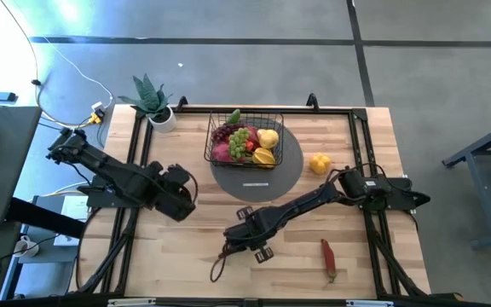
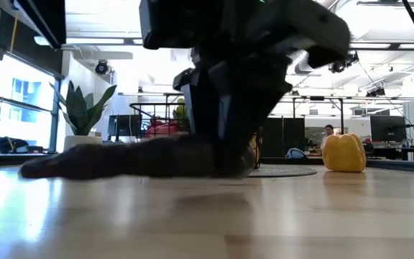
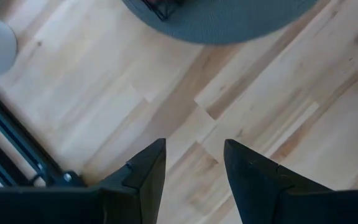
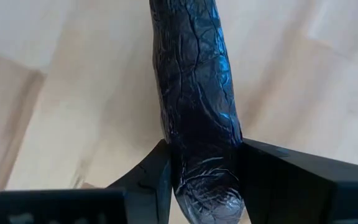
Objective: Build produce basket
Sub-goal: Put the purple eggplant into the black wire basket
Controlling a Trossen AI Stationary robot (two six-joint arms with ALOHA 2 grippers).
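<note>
Dark, wrinkled and long, a pod [image 4: 194,106] is held just above the table [image 1: 186,256] with the right gripper [image 1: 258,247] closed around one end; the wrist view shows both fingers [image 4: 148,180] pressed to its sides. The grip sits low at the tabletop, probably because the pod has only just been lifted, pinched across its narrow width. The basket [image 1: 244,141] stands on a grey mat [image 1: 288,175] at the table's far middle, already holding grapes [image 1: 239,141] and yellow pieces [image 1: 266,147], so the pod has some way to travel. A yellow pepper [image 1: 319,163] and a red pod [image 1: 328,258] remain loose. The left gripper [image 3: 191,168] moves near the mat, jaws partly apart and empty
</note>
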